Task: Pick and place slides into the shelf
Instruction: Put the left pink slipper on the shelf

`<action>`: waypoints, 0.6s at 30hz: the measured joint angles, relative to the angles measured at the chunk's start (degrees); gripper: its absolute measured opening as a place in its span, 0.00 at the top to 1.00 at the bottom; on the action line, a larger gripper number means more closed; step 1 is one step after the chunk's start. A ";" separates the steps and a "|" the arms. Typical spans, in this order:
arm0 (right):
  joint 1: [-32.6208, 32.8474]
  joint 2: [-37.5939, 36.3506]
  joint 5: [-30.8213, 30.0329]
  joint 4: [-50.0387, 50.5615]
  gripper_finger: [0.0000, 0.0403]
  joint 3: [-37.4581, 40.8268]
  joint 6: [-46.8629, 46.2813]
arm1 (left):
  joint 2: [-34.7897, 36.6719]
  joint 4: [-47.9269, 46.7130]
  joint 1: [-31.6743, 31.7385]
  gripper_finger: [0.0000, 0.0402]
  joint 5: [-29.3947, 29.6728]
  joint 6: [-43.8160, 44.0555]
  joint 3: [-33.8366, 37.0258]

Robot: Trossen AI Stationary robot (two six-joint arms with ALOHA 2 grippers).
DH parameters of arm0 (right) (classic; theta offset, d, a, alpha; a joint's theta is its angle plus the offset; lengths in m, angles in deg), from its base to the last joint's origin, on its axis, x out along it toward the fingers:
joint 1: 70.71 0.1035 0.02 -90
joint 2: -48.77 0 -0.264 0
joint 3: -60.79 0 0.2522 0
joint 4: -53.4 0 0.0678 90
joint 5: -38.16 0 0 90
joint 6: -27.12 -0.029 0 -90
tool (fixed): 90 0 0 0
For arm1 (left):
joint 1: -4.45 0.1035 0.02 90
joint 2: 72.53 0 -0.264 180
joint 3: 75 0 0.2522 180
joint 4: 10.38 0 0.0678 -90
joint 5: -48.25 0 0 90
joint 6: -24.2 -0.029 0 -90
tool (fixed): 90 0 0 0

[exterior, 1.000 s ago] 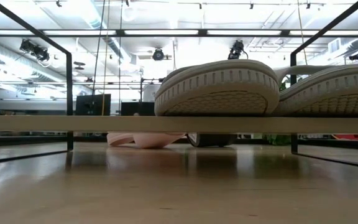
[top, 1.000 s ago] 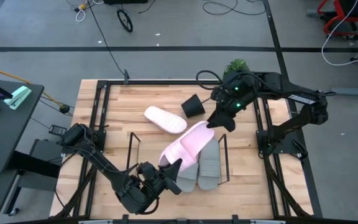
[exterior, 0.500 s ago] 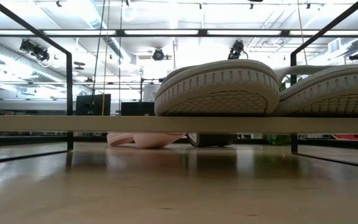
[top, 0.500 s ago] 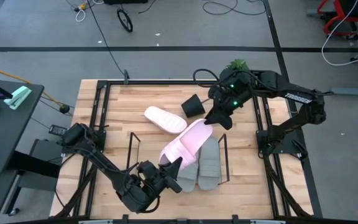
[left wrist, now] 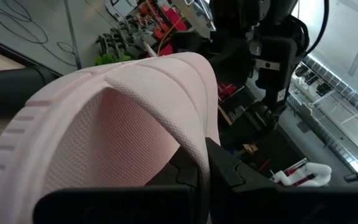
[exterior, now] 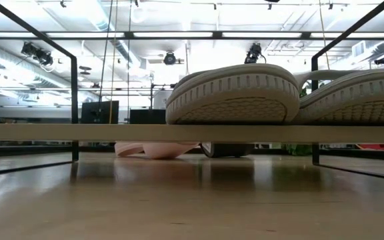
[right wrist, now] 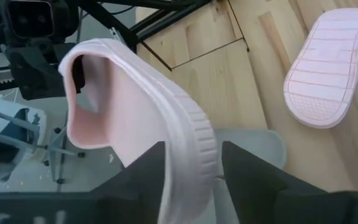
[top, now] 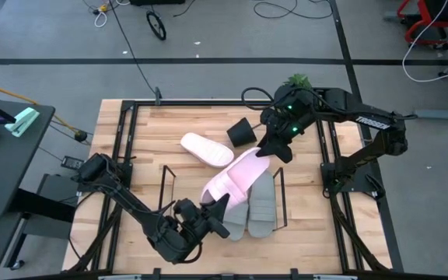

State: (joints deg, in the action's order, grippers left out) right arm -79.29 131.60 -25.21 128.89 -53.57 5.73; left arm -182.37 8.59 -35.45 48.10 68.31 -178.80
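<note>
Pink slide sits tilted over the grey slides in the wire shelf, held at both ends: right gripper clamps its 1 o'clock end, left gripper pinches the strap. You'd expect light, springy foam, so grip the sole edge firmly.

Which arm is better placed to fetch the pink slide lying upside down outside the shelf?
Probably the right: its gripper is nearer that slide, though both grippers now hold the other pink slide.
</note>
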 joint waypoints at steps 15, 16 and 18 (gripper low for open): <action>0.11 0.00 -1.55 -1.19 0.89 0.00 6.41 | 0.00 0.00 -0.05 0.86 0.17 -0.45 0.00; 0.06 0.00 -1.65 -1.19 0.89 0.00 6.81 | 0.00 0.00 -0.23 0.84 0.17 -0.64 0.00; -0.35 0.00 -1.66 -1.19 0.89 0.00 7.47 | 0.00 0.06 -0.63 0.80 0.16 -2.29 0.00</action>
State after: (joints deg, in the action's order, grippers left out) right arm -79.64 131.60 -26.87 127.70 -53.57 13.20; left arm -182.37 8.64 -36.07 48.26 66.03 -178.80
